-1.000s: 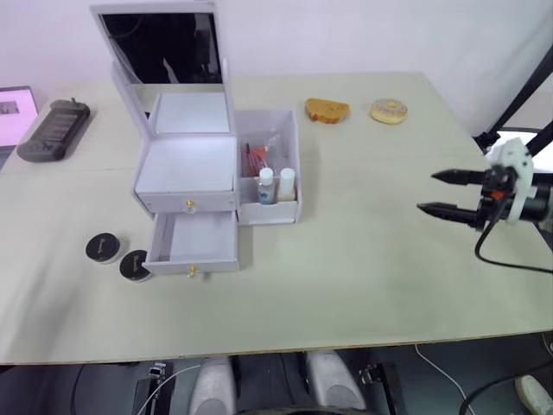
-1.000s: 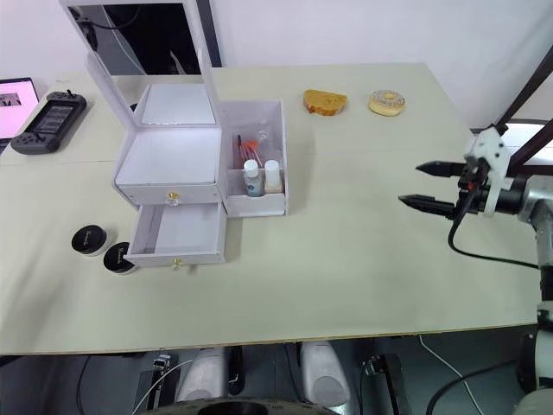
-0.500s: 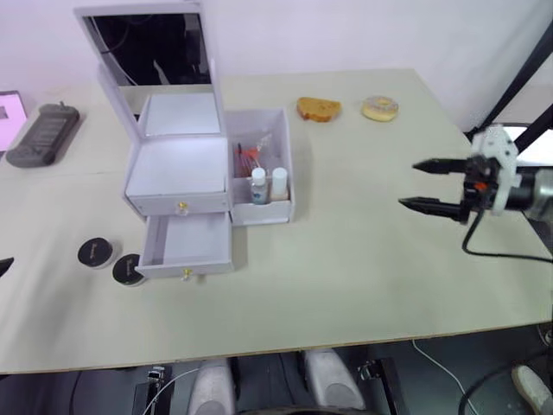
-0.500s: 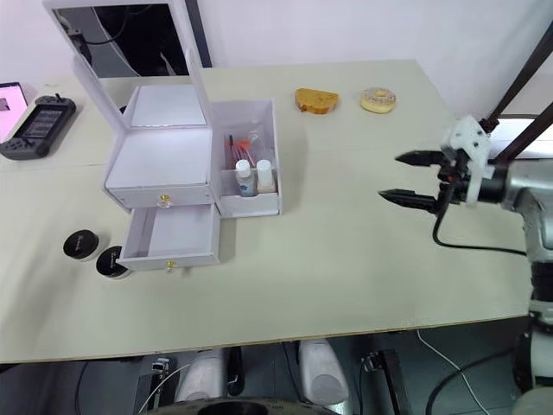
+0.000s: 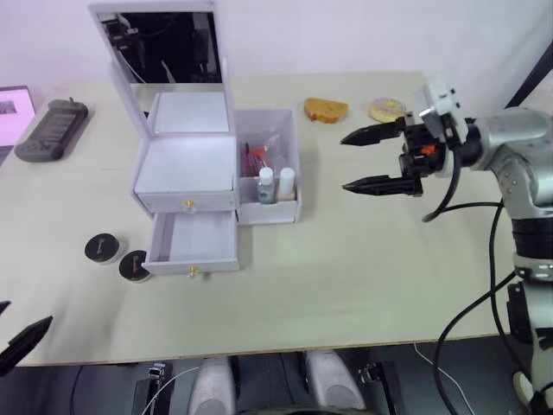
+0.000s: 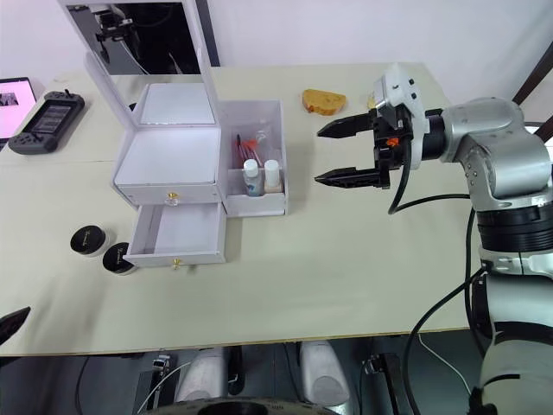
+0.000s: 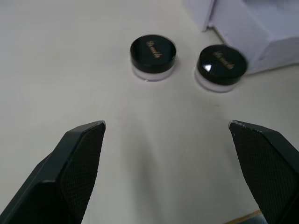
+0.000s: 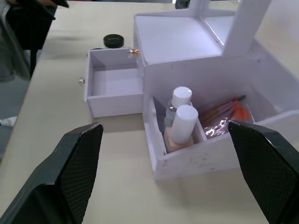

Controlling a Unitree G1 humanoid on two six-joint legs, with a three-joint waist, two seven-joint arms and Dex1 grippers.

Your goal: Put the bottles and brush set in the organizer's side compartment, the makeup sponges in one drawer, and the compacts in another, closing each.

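A: From the head views, where do things stand?

B: The right end effector [image 6: 335, 155] hangs spread wide and empty above the table [image 6: 363, 259], pointing at the organizer [image 5: 186, 177]. Just ahead of its tips is the side compartment [image 5: 275, 169], already holding the bottles [image 5: 275, 185] and the brush set [image 5: 255, 157]. Beyond that, the lower drawer [image 5: 193, 242] stands pulled out and looks empty; the upper drawer [image 5: 187, 202] is closed. I judge the compacts step is in hand.

A: And the left wrist view?

B: The left end effector [image 7: 168, 135] is open, nothing between its fingers [image 7: 84, 154]. The compacts [image 7: 153, 56] sit on the table straight ahead of it, well past the tips, side by side; the one [image 7: 221, 66] nearer the organizer lies just beside the drawer's corner.

A: Right wrist view?

B: It looks along its open fingers [image 8: 79, 163] into the compartment, bottles upright in front, brushes behind. I can't see the sponges anywhere.

A: Next move?

B: Probably the left end effector should advance low, straddle one compact and close on it, then carry it over the open drawer.
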